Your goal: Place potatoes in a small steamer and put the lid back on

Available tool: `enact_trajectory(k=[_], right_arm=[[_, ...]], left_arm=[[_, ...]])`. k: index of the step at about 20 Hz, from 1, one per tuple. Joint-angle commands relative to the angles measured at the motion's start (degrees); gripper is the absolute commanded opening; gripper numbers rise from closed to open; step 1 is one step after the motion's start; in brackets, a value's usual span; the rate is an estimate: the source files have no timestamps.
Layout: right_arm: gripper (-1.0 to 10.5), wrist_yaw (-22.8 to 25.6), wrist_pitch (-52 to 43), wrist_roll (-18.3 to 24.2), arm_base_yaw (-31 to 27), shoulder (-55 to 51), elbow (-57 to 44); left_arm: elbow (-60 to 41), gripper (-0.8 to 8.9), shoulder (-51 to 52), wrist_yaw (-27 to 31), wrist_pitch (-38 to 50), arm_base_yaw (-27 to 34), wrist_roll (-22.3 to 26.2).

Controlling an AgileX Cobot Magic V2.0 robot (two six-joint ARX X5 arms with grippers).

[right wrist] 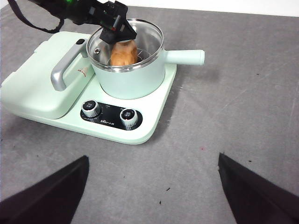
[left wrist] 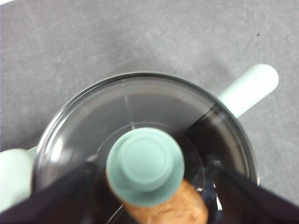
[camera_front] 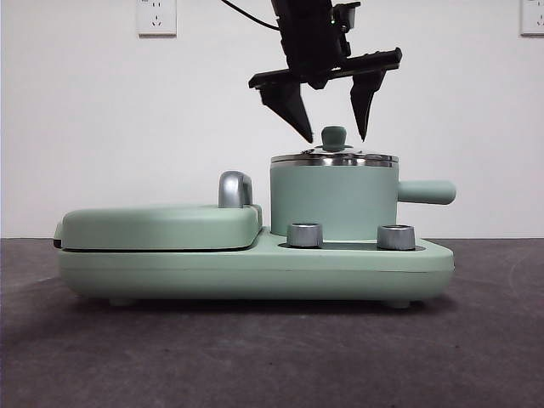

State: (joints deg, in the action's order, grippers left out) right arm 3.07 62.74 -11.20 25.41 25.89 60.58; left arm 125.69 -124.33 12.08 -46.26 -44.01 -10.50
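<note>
- Left gripper (camera_front: 333, 133) hangs upper centre of the front view, directly over the small steamer (camera_front: 333, 201); jaws spread wide, one tip on each side of the lid's green knob (camera_front: 333, 137), a clear gap on both sides, gripping nothing.
- Tips end at about knob height, just above the lid's steel rim.
- Lid (camera_front: 334, 156) sits seated on the steamer, rim to rim, level.
- Left wrist view: knob (left wrist: 145, 166) low centre, glass lid (left wrist: 140, 112) filling most of the frame, both jaws coming up at the lower corners, outside the knob.
- Potato (left wrist: 170, 209) visible through the glass, under and partly hidden by the knob; it lies inside the steamer.
- Right wrist view: potato (right wrist: 124, 53) orange-brown inside the pot (right wrist: 127, 56), upper centre of frame, left arm covering part of the rim.
- Steamer handle (camera_front: 427, 191) sticks out right in the front view, free air around it.
- Steamer stands on the right half of the mint-green cooker base (camera_front: 255, 270); flat lidded griddle (camera_front: 157, 225) on the left half, its grey handle (camera_front: 235, 189) just beside the pot wall.
- Two silver dials (camera_front: 305, 235) at the base's front edge, below the pot.
- Right gripper (right wrist: 152, 189) is well apart from the cooker, jaws wide and empty at the lower corners, over bare grey table (right wrist: 243, 107).
- Open table to the right of and in front of the base.
</note>
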Motion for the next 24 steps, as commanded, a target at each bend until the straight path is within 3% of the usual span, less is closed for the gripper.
enact_trajectory(k=[1,3,11,16,24], right_arm=[[4.3,0.0,-0.6,-0.8,0.3,0.1,0.4],[4.3,-0.8,-0.6,-0.8,0.3,0.2,0.4],[4.3,-11.2,-0.9,-0.5,0.3,0.7,0.4],[4.3,-17.0,-3.3,-0.5,0.3,0.7,0.4],[4.3,-21.7,-6.2,-0.6,0.3,0.7,0.4]], left_arm=[[2.4,4.37,3.3,0.0,-3.2,-0.3,0.4],[2.4,4.37,7.2,0.0,-9.8,-0.4,0.7],[0.6,4.29,25.3,0.0,-30.9,-1.9,2.3],[-12.1,4.23,39.3,0.0,-29.5,-2.9,2.3],[-44.9,4.23,66.8,0.0,-17.9,-2.9,1.6]])
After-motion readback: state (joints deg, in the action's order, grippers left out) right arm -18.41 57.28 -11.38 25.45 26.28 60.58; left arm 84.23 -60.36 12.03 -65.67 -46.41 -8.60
